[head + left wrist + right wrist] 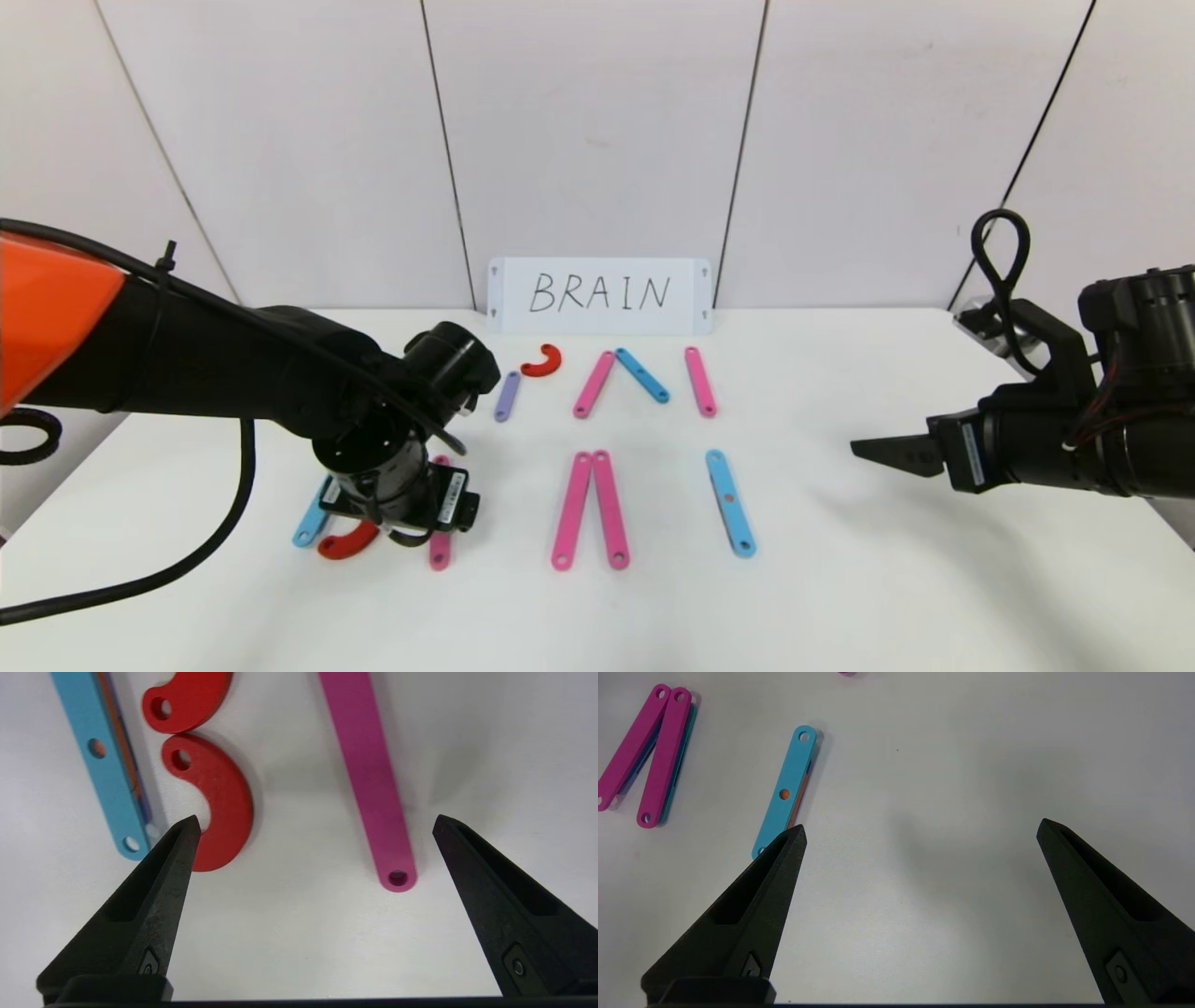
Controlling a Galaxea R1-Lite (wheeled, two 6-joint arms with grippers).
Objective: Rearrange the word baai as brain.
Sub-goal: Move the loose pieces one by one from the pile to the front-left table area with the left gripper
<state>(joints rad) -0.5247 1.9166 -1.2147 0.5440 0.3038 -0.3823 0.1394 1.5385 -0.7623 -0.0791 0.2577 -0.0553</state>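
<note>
The letters lie flat on the white table (pixel 840 579). My left gripper (pixel 400 521) hangs over the front-left group of pieces. In the left wrist view its jaws (pixel 315 820) stand open just above the table. One finger is beside a red curve (pixel 219 802); the other is beside a pink bar (pixel 369 774). A blue bar (pixel 105 765) and a second red curve (pixel 187 700) lie alongside. Nothing is held. My right gripper (pixel 882 452) hovers open at the right, over bare table (pixel 920 826), near a blue bar (pixel 787 788).
A white card handwritten BRAIN (pixel 599 295) leans on the back wall. In front of it lie a short purple bar (pixel 507 396), a red curve (pixel 542 360), two pink bars (pixel 594 384) (pixel 700 381) and a blue bar (pixel 642 374). Two pink bars (pixel 590 509) lie front centre.
</note>
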